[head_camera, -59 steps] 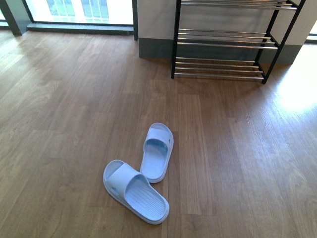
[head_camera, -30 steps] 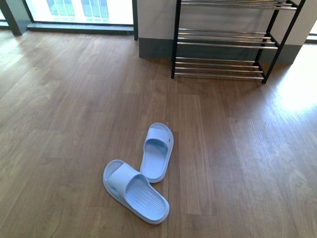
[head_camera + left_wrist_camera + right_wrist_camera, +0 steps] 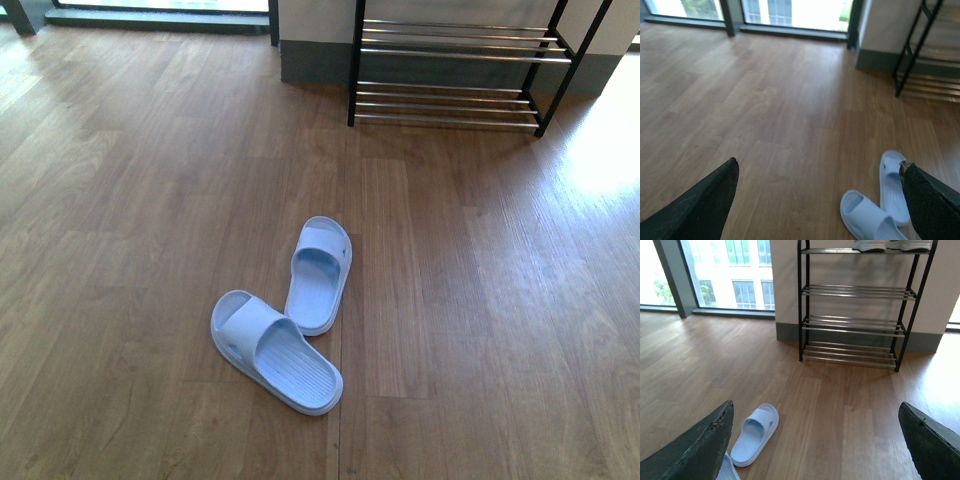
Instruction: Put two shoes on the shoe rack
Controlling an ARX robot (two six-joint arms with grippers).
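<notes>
As front view has dipped floorward, near slide [image 3: 275, 352] and far slide [image 3: 320, 275] lie close together on floor [image 3: 150, 200], well short of shoe rack [image 3: 450, 52]. Left gripper [image 3: 818, 165], right gripper [image 3: 816, 406]: spread wide, empty. Approach judged beginning.

The front view is shifting: the slides [image 3: 320, 275] and rack [image 3: 455, 98] are climbing toward 12 o'clock, while the window [image 3: 160, 3] at 11 o'clock is nearly leaving frame.
</notes>
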